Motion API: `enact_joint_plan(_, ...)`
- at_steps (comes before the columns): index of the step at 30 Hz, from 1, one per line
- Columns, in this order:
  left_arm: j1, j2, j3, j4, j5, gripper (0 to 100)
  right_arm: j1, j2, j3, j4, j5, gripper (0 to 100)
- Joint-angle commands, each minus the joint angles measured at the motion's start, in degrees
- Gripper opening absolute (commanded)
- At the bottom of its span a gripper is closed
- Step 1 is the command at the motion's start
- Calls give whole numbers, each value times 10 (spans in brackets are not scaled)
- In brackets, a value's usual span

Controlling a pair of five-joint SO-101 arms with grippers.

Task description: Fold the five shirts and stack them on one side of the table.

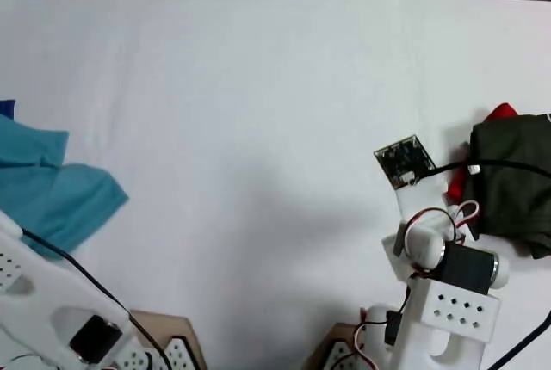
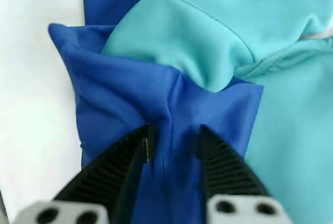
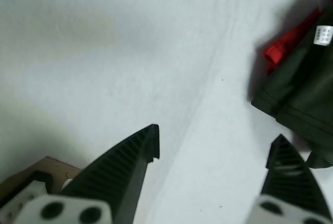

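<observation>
At the left edge of the white table (image 1: 258, 112), the left gripper (image 2: 174, 140) pinches a ridge of the crumpled royal-blue shirt (image 2: 119, 94), which lies partly under a teal shirt (image 2: 208, 31). At right, the right gripper (image 3: 216, 136) hangs open beside a dark green shirt (image 1: 516, 181) lying on a red shirt (image 1: 501, 113).

The high view looks down on the table (image 1: 258, 112) from the arms' side. The left wrist view sits tight over the blue shirt (image 2: 130, 109) and teal shirt (image 2: 208, 26), at nine o'clock from above. The right wrist view, low over the table, shares the dark shirt (image 3: 307, 94) at three o'clock.
</observation>
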Motion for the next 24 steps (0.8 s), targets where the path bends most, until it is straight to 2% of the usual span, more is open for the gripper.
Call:
enact_joint_plan(1, 4, -47, -69, 30, 4, 35, 0, -4, -4, -3, 3, 337)
enact_joint_plan(4, 5, -47, -139, 71, 4, 24, 0, -4, -4, -3, 3, 337)
enact_joint_plan(7, -2, -47, -211, 79, 11, 23, 0, -4, -3, -3, 3, 337)
enact_joint_plan(13, -30, -46, -336, 76, 95, 23, 0, -4, -3, -3, 3, 337)
enact_joint_plan(16, -52, -41, -390, 25, 164, 23, 0, -4, -3, -3, 3, 337)
enact_joint_plan(21, -122, -47, -406, -136, 324, 23, 0, -4, -3, -3, 3, 337)
enact_joint_plan(24, -138, -51, -406, -146, 408, 23, 0, -4, -3, -3, 3, 337)
